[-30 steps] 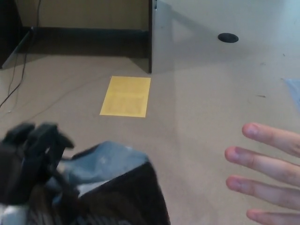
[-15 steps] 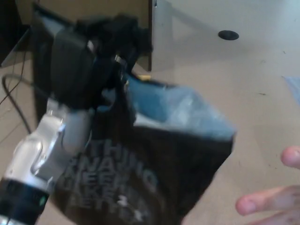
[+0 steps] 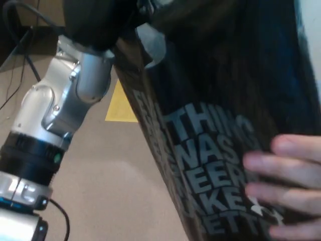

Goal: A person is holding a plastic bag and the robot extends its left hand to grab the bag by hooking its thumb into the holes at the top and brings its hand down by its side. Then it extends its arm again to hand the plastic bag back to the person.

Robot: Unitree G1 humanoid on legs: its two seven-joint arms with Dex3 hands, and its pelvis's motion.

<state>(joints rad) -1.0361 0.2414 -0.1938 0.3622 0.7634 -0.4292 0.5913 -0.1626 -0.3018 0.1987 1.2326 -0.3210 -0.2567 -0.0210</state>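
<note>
A black plastic bag [image 3: 220, 100] with grey lettering fills the right and middle of the head view, hanging close to the camera. My left hand [image 3: 105, 20] is raised at the top left, black and mostly cut off by the frame edge, and it holds the bag by its top. The silver left forearm [image 3: 55, 110] slants up from the lower left. A person's fingers [image 3: 281, 191] rest against the bag's lower right side. My right hand does not show.
A yellow sheet [image 3: 120, 105] lies on the beige floor [image 3: 110, 191], partly hidden behind the bag. Dark cables [image 3: 20, 65] and dark furniture sit at the upper left.
My left arm has risen further and forward, lifting the bag up close to the camera. The person's hand has come in from the right and now touches the bag.
</note>
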